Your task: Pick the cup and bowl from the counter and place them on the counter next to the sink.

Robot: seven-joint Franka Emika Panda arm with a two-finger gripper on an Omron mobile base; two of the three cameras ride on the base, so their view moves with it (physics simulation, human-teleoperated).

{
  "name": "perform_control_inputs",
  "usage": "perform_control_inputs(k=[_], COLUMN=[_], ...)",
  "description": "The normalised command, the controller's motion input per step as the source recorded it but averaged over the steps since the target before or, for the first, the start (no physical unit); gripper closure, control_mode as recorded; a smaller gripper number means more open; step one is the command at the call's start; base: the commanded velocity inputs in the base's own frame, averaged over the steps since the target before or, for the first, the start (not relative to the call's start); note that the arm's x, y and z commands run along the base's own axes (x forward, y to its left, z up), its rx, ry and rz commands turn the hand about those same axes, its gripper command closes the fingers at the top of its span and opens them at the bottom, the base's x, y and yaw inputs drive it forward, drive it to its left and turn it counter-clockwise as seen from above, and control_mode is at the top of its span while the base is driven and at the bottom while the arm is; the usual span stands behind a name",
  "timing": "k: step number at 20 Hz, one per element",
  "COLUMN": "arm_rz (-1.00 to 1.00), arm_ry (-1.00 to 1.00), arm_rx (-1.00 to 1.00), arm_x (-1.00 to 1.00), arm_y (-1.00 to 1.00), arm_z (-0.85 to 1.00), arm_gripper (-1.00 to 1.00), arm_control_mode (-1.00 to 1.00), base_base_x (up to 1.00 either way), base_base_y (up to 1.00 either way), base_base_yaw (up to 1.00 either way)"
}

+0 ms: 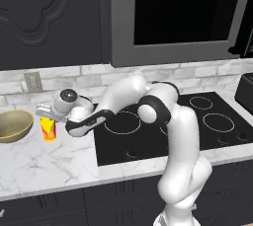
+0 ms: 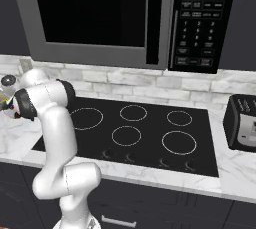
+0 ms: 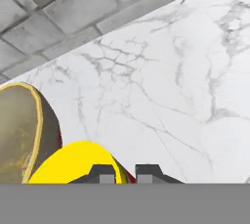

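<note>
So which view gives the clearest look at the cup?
The left base view: the cup shows whole, upright on the counter beside the bowl, right under the gripper. The hand view has just its yellow rim, cropped, at the fingertips. In the right base view the arm largely hides it.

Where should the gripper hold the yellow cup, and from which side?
Grip the cup by its rim wall, coming from above: it stands upright and open-topped, with the bowl close beside it. The gripper is already closed on that rim.
</note>
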Motion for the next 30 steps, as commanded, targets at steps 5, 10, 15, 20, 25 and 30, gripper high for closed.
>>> perform_control_inputs(k=[5, 10, 15, 20, 25, 30], arm_rz=[0.0, 0.0, 0.0, -0.03, -0.08, -0.09], arm_ry=[0.0, 0.01, 0.04, 0.13, 0.22, 0.25], arm_rx=[0.01, 0.03, 0.03, 0.0, 0.0, 0.0], arm_x=[-0.56, -0.66, -0.65, -0.42, -0.27, -0.08], arm_y=[-0.31, -0.15, -0.08, -0.25, -0.37, -0.49], arm_z=[0.24, 0.61, 0.66, 0.57, 0.45, 0.68], arm_gripper=[1.0, 1.0, 1.0, 1.0, 1.0, 1.0], arm_control_mode=[-1.0, -1.0, -1.0, -1.0, -1.0, -1.0], base_base_x=[0.0, 0.0, 0.0, 0.0, 0.0, 0.0], base_base_y=[0.0, 0.0, 0.0, 0.0, 0.0, 0.0], base_base_yaw=[0.0, 0.0, 0.0, 0.0, 0.0, 0.0])
